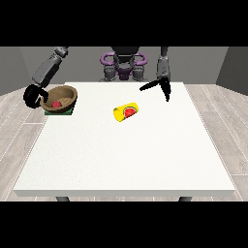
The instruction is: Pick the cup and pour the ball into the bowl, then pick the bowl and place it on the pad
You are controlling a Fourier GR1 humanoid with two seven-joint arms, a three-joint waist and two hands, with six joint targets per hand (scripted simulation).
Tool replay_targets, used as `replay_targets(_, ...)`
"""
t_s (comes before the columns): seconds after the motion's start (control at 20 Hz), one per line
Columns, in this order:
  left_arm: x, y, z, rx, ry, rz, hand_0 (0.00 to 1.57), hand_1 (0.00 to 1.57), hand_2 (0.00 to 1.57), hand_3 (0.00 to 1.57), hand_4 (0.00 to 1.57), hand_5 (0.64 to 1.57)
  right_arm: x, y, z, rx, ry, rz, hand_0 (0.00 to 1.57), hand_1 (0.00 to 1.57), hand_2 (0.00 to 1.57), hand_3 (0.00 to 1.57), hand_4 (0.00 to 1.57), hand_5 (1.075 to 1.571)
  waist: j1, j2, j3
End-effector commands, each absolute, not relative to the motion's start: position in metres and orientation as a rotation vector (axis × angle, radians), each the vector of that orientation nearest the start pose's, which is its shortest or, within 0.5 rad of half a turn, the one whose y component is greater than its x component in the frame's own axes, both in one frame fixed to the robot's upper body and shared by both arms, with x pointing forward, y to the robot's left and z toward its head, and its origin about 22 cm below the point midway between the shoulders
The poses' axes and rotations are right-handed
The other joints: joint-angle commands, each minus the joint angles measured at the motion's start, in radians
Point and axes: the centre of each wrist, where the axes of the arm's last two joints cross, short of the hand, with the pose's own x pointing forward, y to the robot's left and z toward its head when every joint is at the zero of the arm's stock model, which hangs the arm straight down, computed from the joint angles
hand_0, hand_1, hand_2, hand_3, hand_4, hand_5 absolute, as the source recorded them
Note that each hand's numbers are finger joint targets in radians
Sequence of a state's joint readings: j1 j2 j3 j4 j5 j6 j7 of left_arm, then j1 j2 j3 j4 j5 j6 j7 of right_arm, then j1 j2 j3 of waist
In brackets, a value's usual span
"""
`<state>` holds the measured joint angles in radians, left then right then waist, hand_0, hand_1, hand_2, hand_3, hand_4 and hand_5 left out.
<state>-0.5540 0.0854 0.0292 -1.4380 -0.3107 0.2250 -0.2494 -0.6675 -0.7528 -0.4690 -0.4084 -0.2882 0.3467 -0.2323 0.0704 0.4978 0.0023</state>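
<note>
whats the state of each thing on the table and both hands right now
cup: lying on its side near the table's middle, held by no hand
ball: inside the bowl
bowl: tilted, held at the pad
pad: flat at the table's edge, mostly covered by the bowl
hand at the view's left: fingers curled round the bowl's rim
hand at the view's right: open, above the table, holding nothing

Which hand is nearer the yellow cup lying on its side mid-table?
Left, the hand at the view's right: it hovers behind the yellow cup, toward the right. The hand at the view's left sits by the brown wooden bowl at the table's far left edge.
</note>
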Motion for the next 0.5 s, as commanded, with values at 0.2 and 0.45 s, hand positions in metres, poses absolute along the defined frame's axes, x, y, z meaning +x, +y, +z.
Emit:
replay_targets(0.2, 0.318, 0.190, 0.126, 0.353, -2.248, -0.268, 0.00, 0.00, 0.00, 0.00, 0.00, 1.564, 0.315, -0.528, 0.099, -0.154, -1.637, -0.322, 1.57, 1.57, 1.57, 0.00, 0.91, 1.568, -0.014, 0.004, 0.0000)
replay_targets(0.45, 0.329, 0.191, 0.144, 0.323, -2.241, -0.236, 0.00, 0.00, 0.00, 0.00, 0.00, 1.566, 0.321, -0.532, 0.120, -0.160, -1.573, -0.331, 1.57, 1.57, 1.57, 0.26, 0.74, 1.570, -0.017, -0.027, -0.0009)
